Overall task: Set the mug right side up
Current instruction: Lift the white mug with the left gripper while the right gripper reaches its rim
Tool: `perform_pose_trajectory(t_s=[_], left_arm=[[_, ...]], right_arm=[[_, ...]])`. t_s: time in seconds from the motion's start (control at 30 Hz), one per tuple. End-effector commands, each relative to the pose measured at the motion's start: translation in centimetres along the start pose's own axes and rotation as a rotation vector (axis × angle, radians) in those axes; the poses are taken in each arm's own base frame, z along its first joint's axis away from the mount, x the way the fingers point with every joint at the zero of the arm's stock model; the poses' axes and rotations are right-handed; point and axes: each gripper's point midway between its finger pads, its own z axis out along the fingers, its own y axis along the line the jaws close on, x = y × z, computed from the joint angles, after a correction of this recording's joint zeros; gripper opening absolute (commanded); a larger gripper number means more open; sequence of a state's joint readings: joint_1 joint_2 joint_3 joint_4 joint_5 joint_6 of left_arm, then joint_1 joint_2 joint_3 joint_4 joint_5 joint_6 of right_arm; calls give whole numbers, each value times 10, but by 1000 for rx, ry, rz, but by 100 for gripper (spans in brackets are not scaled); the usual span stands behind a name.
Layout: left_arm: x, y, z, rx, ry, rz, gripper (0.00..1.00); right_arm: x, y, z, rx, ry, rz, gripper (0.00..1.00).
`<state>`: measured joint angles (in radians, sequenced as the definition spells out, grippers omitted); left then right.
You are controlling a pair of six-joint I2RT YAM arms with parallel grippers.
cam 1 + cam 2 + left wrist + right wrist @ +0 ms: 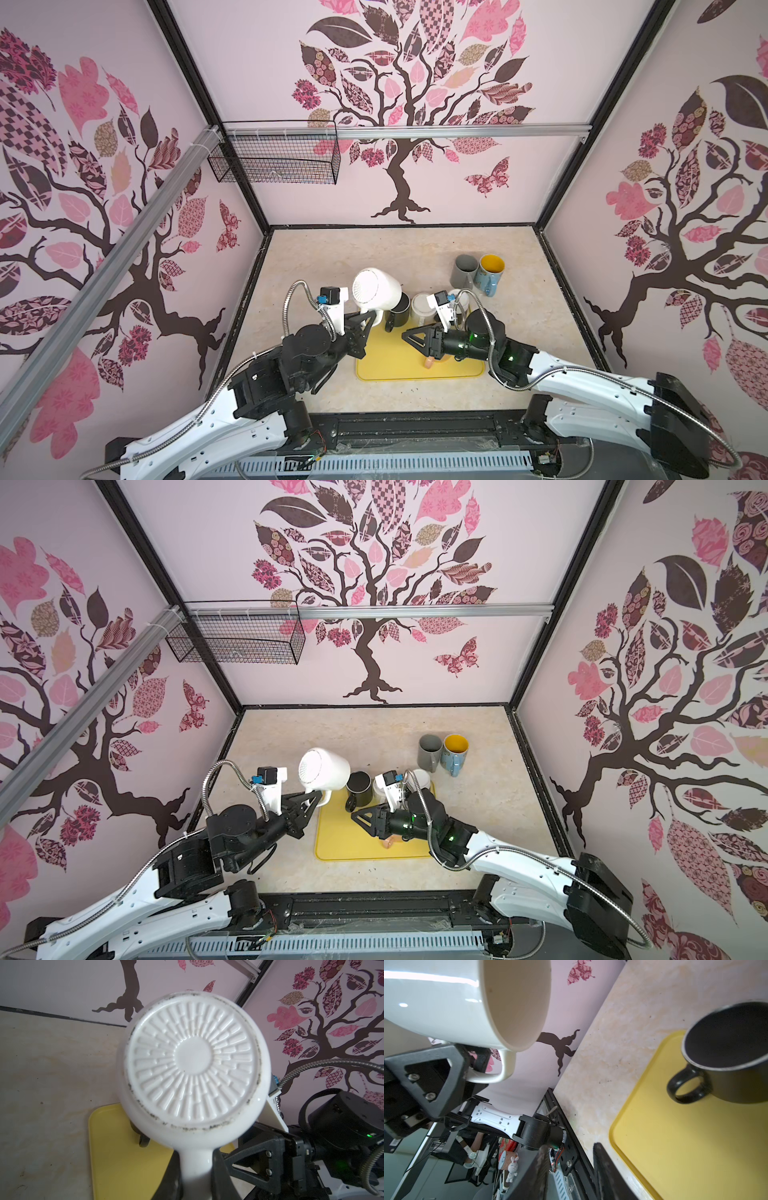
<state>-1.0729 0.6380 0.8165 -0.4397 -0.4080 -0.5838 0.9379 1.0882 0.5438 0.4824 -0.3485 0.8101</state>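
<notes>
Our left jaws clamp the white mug (376, 290); right jaws gape empty. Turning, we may clip the black mug (398, 312) at four o'clock.

Yellow tray (386, 361) bare near left — black mug (397, 313), white mug (376, 289) crowd far edge.

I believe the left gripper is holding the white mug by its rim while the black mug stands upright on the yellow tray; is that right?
Not quite: the left gripper holds the white mug by its handle, not its rim, as the right wrist view shows. The black mug does stand upright on the yellow tray.
</notes>
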Motion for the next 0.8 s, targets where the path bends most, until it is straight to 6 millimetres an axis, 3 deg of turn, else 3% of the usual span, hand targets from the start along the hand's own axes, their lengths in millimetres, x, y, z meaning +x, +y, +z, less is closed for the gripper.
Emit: perform_pose_trajectory(t_s=[0.0,0.2,0.77], left_arm=[[-46,-30,-4,113,-149,-70,0],[-52,-39,-1,155,-184,-93,0],[-54,-58,-9,311,-215,-177,0]], right_arm=[[-25,52,3,-217,-59,-1,43],[-40,74,0,-350,-131,28,46],[-86,101,-1,-472,-307,16,47]])
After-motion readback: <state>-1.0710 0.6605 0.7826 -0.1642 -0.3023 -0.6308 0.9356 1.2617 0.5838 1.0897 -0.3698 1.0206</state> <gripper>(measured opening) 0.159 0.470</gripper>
